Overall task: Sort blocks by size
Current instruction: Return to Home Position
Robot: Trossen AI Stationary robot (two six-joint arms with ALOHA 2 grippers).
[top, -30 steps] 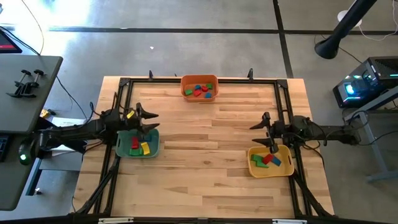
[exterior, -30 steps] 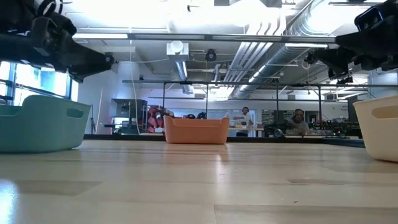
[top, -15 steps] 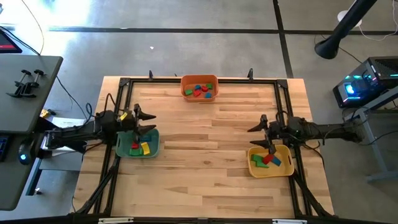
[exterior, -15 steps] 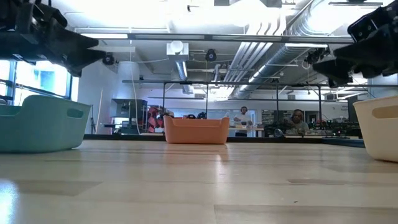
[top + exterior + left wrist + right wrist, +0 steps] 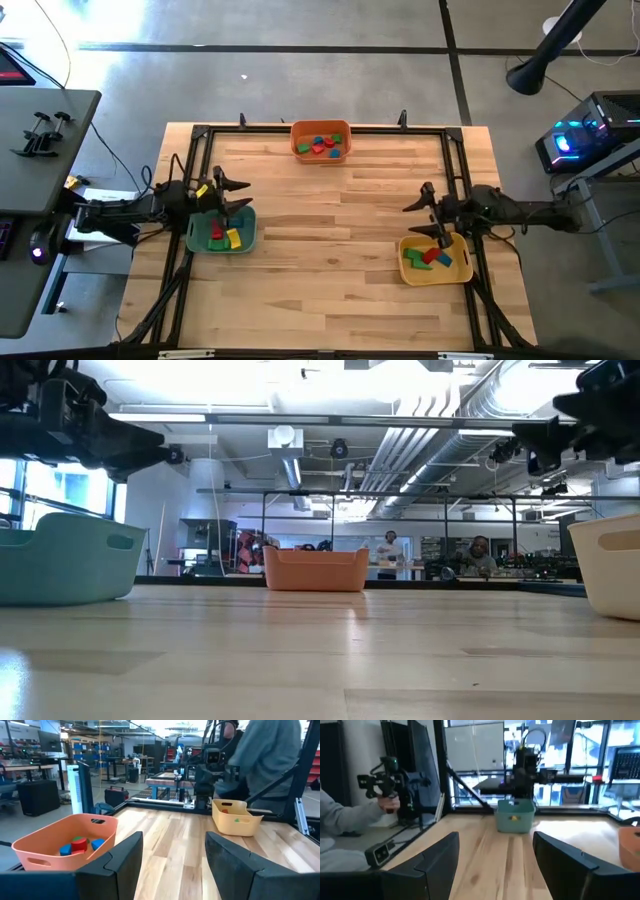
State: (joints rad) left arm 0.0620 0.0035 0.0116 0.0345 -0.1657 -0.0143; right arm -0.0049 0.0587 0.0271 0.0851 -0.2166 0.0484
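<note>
- hovering over the far rim of the green bin (image 5: pixel 192 235) on the table's (image 5: pixel 330 270) left side, the left gripper (image 5: pixel 238 196) has its fingers spread apart; in its wrist view bare wood shows through the gap.
- the right gripper (image 5: pixel 420 222) hangs over the far inner corner of the yellow bin (image 5: pixel 405 270) on the right side, fingers likewise apart (its wrist view looks across the wood to the green bin between the two dark fingers (image 5: pixel 437 855)).
- red, green and blue blocks (image 5: pixel 320 146) lie in the orange bin (image 5: pixel 296 140), which stands at the middle of the far edge, well apart from both arms.
- inside the green bin there is a small cluster of red, yellow and green pieces (image 5: pixel 224 236), just beside the left gripper's fingertips as seen from above.
- the yellow bin holds red, green and blue ones (image 5: pixel 432 258), partly under the right gripper.
- seen from table height, both grippers sit up above the bin rims, clear of the tabletop, with the three bins standing upright on the wood.
- a person in a grey top (image 5: pixel 270 760) shows beyond the table's right side in the left wrist view.
</note>
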